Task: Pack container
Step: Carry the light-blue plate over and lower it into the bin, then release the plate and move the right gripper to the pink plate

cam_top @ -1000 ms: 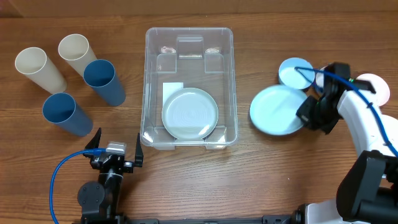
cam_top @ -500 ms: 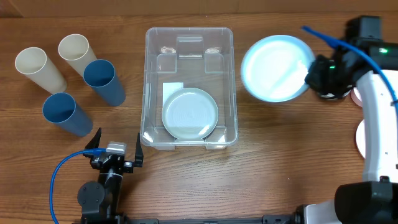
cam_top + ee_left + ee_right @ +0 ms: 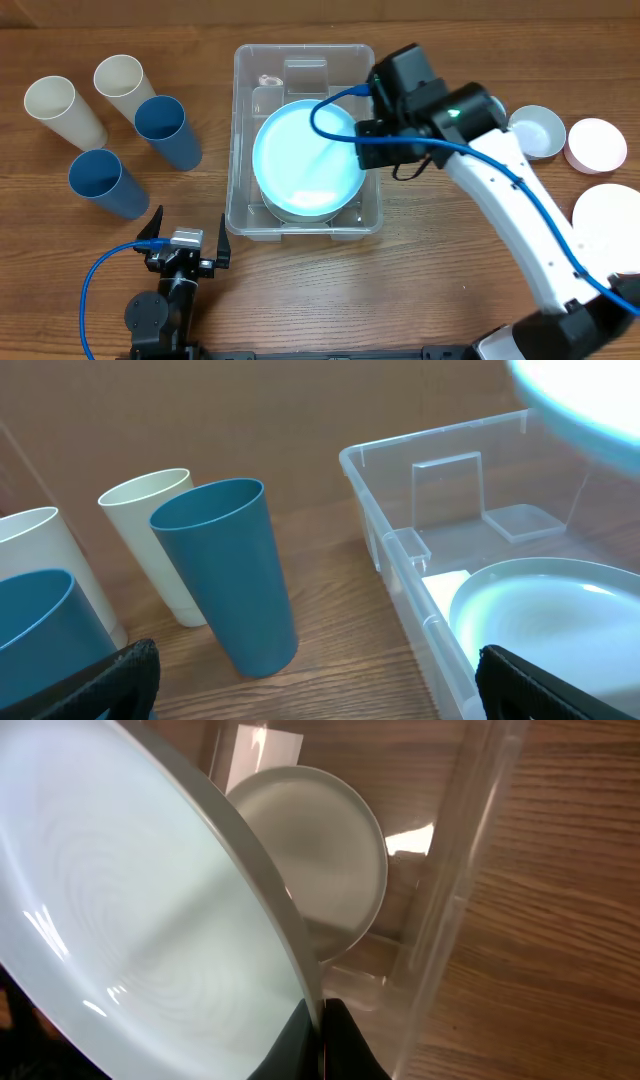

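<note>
- Overhead: the large clear rectangular plastic container [image 3: 238,130] sits mid-table. The right gripper [image 3: 362,148] reaches in over its right wall and carries a big round pale-blue plate [image 3: 305,160] above the floor. The plate is clearly narrower than the container.
- Overhead, surroundings: two blue tumbler cups [image 3: 168,130] and two cream tumbler cups [image 3: 65,110] stand left of the container. A small white bowl [image 3: 535,130] and two white round dishes [image 3: 610,215] lie to its right. The left gripper [image 3: 188,238] sits near the front-left corner, fingers spread wide with nothing between them.
- Left wrist: a pale round plate [image 3: 540,610] of about the same size lies flat on the container floor. The held plate's edge hangs above it at the top right, clear of it.
- Right wrist: the fingers [image 3: 345,1055] are pinched on the held plate's rim, at one edge only. The plate is tilted. The lower plate shows beneath it, and the clear wall runs close on the right.
- Risk: the far edge of the plate could catch a wall or the rim on the way down and wedge at a slant.
- Risk: the one-edge grip leaves the plate's weight hanging out, so it could pivot or slip in the fingers.
- Risk: if let go from this height and tilt, it would likely clatter onto the lower plate and settle skewed, not nested.
- Risk: the gripper body could knock the right wall and shove the light bin.
</note>
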Robot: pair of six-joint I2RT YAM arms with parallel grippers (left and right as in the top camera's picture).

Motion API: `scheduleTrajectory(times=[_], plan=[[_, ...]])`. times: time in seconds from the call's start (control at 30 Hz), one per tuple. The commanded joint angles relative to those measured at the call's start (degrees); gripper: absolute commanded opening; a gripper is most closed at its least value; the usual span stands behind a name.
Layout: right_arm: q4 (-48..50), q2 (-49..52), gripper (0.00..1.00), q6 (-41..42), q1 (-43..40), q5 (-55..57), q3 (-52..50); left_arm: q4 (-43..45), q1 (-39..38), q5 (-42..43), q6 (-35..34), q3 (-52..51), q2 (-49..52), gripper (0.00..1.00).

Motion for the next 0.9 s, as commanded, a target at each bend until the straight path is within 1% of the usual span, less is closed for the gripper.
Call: scheduleTrajectory(times=[0.0,0.17,0.27,0.77,0.8,0.83,0.87], plan=[[0.61,5.81,0.04,-0.13,1.03,1.46,1.44,0.04,0.39,-0.11,-0.59,-0.31,-0.50,1.00],[2.38,10.80,0.04,-0.17,1.07,1.53,1.18,0.04,0.39,-0.13,-0.59,-0.31,-0.50,1.00],[4.11,12.26,0.04,-0.20,1.07,1.55,-0.07,0.07,0.39,-0.11,-0.59,-0.31,-0.50,1.00],[6.40,19.52,0.04,-0.39,1.05,2.89,-1.46,0.04,0.39,-0.11,-0.59,-0.31,-0.50,1.00],[6.49,19.63,0.07,-0.39,1.05,2.89,-1.46,0.04,0.39,-0.11,-0.59,-0.31,-0.50,1.00],[6.56,19.71,0.13,-0.39,1.05,2.89,-1.46,0.04,0.39,-0.13,-0.59,-0.31,-0.50,1.00],[6.56,19.71,0.29,-0.39,1.05,2.86,-1.46,0.04,0.39,-0.13,-0.59,-0.31,-0.50,1.00]])
